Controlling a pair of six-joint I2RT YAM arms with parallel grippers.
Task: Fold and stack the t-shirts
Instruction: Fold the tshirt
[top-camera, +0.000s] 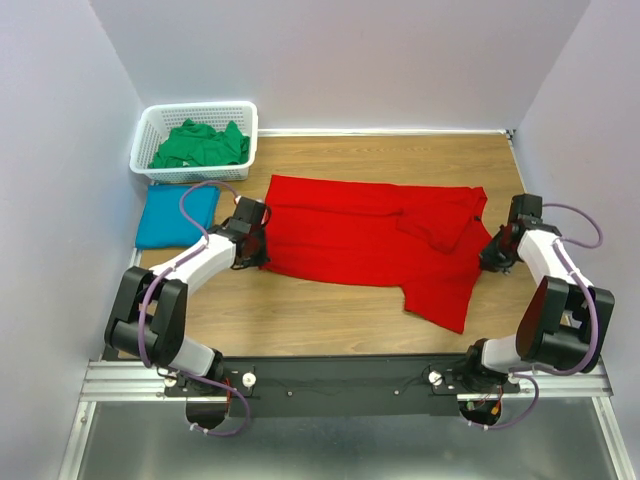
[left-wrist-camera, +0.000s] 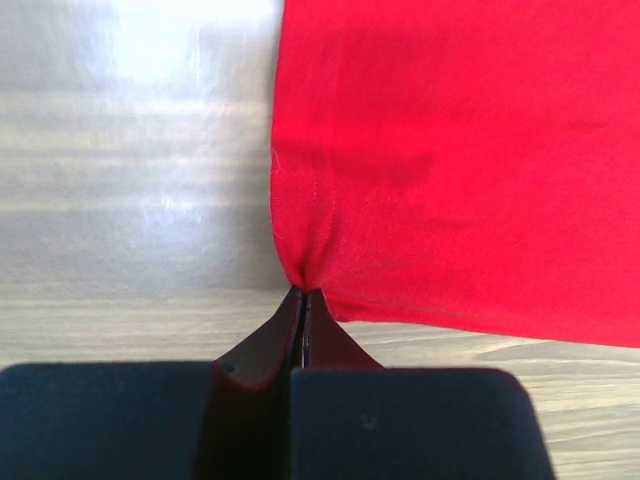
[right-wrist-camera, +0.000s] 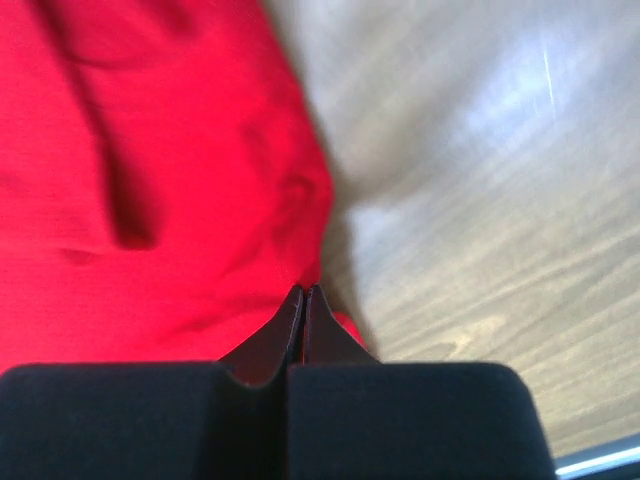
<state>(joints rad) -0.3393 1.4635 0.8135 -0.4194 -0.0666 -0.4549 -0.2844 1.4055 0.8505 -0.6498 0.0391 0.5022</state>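
Pale walls close in a wooden surface (top-camera: 330, 310), seen from above. A red t-shirt (top-camera: 370, 235) lies spread across the middle of it, mostly flat, with one sleeve folded back over the body on the right side and a flap trailing toward the near edge. At the far left a white lattice basket (top-camera: 145, 130) holds a crumpled green t-shirt (top-camera: 200, 145). Just in front of the basket, a teal t-shirt (top-camera: 175, 215) sits folded on the wood. The left end effector (top-camera: 250, 245) meets the red shirt's left edge and the right end effector (top-camera: 495, 250) meets its right edge, one arm at each side.

From the left wrist, the fingers are pressed together on the hemmed edge of the red cloth, which puckers into a small gather right at the tips. The rest lies smooth on the wood beyond.

From the right wrist, the fingers are likewise pressed together on the shirt's edge, with a sliver of red showing beside the tips and soft creases running away from them.

The step in hand looks like a two-handed fold of the red shirt. To do it well, I would judge both arms should lift together and evenly, keep the cloth lightly taut between them, and carry the held edge across so it lands square on the opposite one, without dragging the flap.
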